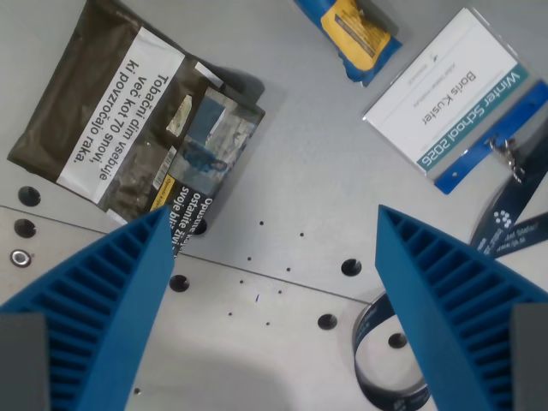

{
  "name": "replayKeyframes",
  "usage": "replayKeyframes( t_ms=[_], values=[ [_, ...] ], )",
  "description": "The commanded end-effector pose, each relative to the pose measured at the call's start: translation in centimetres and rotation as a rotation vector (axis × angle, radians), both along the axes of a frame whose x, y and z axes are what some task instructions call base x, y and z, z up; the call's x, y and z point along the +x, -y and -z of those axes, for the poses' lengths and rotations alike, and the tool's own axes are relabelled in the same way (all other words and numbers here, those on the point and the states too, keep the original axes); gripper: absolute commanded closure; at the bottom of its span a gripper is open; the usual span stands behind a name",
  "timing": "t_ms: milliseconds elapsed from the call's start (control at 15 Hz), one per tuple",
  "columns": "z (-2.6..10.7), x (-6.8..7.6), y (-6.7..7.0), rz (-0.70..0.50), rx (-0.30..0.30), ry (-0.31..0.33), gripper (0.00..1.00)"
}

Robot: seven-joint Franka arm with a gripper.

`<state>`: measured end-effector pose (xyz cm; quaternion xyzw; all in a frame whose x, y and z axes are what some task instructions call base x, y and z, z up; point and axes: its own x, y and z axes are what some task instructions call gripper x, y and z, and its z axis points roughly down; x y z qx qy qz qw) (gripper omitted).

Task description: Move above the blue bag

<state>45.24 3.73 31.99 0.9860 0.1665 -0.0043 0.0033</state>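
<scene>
Claw [272, 224] with two blue, ribbed, wedge-shaped fingers [111, 300] on grey mounts.

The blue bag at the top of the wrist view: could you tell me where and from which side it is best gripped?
Grip the blue bag across its narrow width, near the yellow label, coming straight down from above. It lies flat and diagonal, partly cut off by the top edge, so the open gripper would probably need turning to straddle it.

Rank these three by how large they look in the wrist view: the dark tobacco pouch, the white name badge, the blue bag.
1. Dark tobacco pouch with white warning label, largest.
2. White rectangular name badge with teal stripe.
3. Blue plastic bag with yellow label, smallest, though the top edge cuts it off, so its full size is unsure.
</scene>
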Motion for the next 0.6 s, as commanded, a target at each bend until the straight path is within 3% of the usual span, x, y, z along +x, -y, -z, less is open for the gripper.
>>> replayKeyframes(
  t_ms=[67,600],
  values=[
    [0.6,0.6,-0.1,-0.108,0.002,0.022,0.0],
    [3.1,2.4,-0.5,-0.285,-0.002,0.023,0.0]
  ],
)
